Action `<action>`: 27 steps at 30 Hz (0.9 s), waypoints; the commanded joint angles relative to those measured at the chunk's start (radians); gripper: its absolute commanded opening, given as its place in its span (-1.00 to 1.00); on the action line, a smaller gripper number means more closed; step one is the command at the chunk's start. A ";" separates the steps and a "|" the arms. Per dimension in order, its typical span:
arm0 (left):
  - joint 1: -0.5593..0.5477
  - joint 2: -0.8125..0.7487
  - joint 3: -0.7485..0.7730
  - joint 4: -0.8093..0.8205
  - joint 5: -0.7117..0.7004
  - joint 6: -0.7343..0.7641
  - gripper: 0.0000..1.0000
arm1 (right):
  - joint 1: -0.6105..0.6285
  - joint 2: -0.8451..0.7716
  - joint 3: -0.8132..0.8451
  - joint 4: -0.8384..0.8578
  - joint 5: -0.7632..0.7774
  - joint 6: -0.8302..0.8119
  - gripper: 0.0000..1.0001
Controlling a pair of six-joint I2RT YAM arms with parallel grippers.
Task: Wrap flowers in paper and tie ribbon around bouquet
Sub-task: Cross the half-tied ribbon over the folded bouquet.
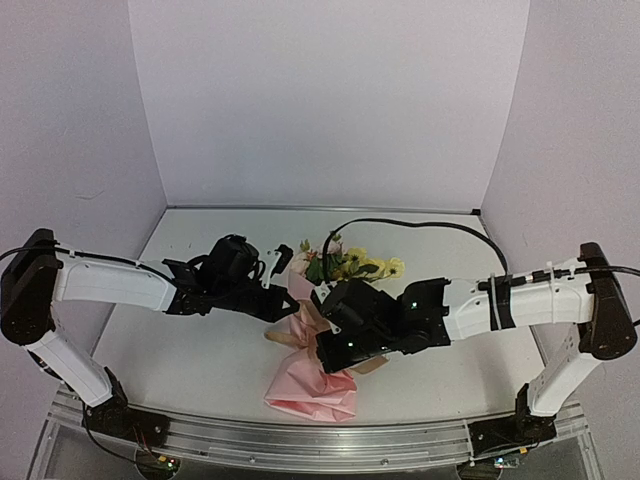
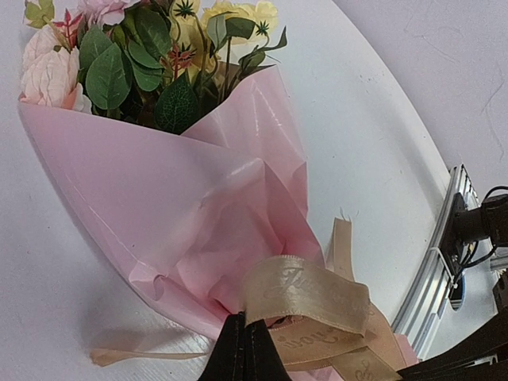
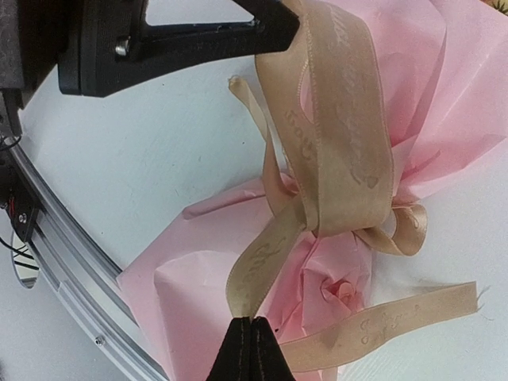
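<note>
While right arm [image 1: 470, 305] overlies bouquet [image 1: 310, 392], black cable [image 1: 420, 222] arcs over flowers [image 1: 360, 265].

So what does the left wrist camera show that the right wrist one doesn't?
Only the left wrist view shows the flowers spilling from the top of the paper cone. Only the right wrist view shows the knot in the ribbon and the right gripper pinched shut on a strand. Both show pink paper, tan ribbon, the left gripper clamping the ribbon's loop, the white table and its metal rail.
</note>
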State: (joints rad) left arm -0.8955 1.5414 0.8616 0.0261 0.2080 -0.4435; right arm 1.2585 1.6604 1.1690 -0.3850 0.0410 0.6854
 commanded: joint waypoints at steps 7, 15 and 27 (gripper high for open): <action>0.027 -0.017 0.007 0.021 -0.012 -0.004 -1.00 | 0.009 -0.001 -0.019 -0.061 0.021 0.028 -1.00; 0.045 -0.023 0.002 0.026 -0.004 -0.006 -1.00 | 0.009 0.003 -0.052 -0.087 0.039 0.043 -1.00; 0.061 -0.035 -0.006 0.029 0.003 -0.010 -1.00 | -0.028 -0.011 -0.084 -0.131 0.105 0.091 -1.00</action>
State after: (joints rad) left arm -0.8459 1.5410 0.8616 0.0265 0.2073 -0.4461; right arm 1.2539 1.6605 1.1078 -0.4847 0.0893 0.7435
